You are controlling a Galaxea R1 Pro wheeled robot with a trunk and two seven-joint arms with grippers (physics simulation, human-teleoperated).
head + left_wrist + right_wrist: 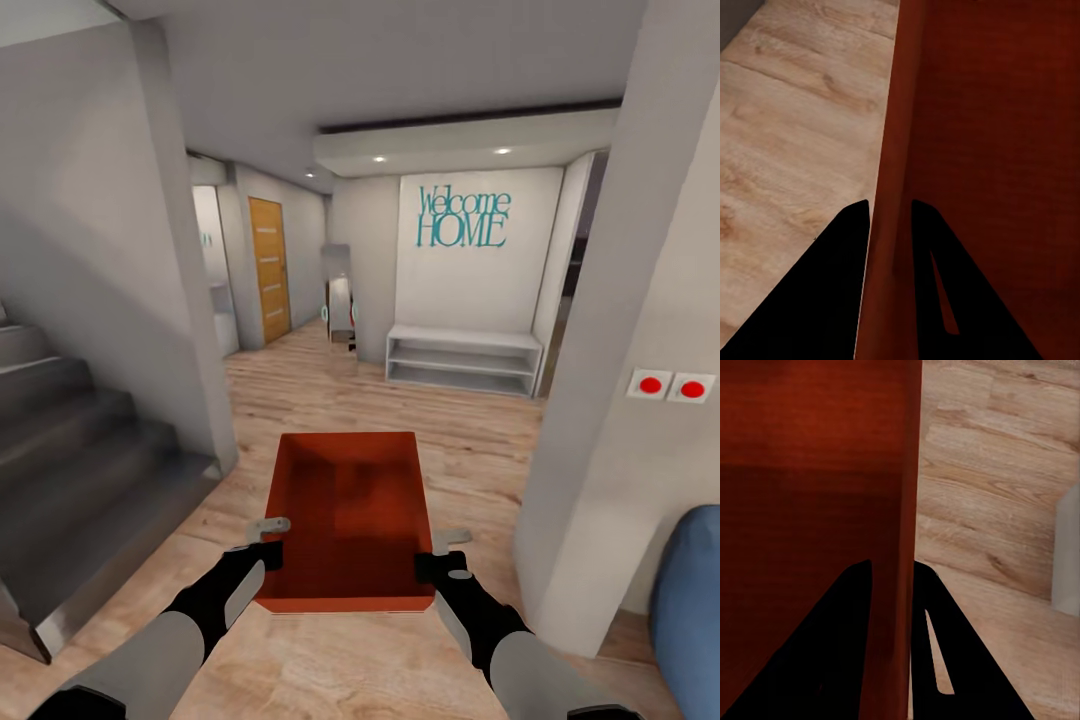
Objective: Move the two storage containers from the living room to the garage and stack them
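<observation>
The orange-red rectangular open-topped plastic bin is carried above the light wood plank floor, each side wall clenched between jaws: left gripper, right gripper. Likely light, stiff and smooth-walled; rim pinches could slip. Grey stairs flank it.

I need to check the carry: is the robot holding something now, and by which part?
Yes: one storage container. The left gripper clamps its left side wall, the right gripper its right side wall, fingers astride each rim.

head view forward-down, wrist views close, sharing container
</observation>
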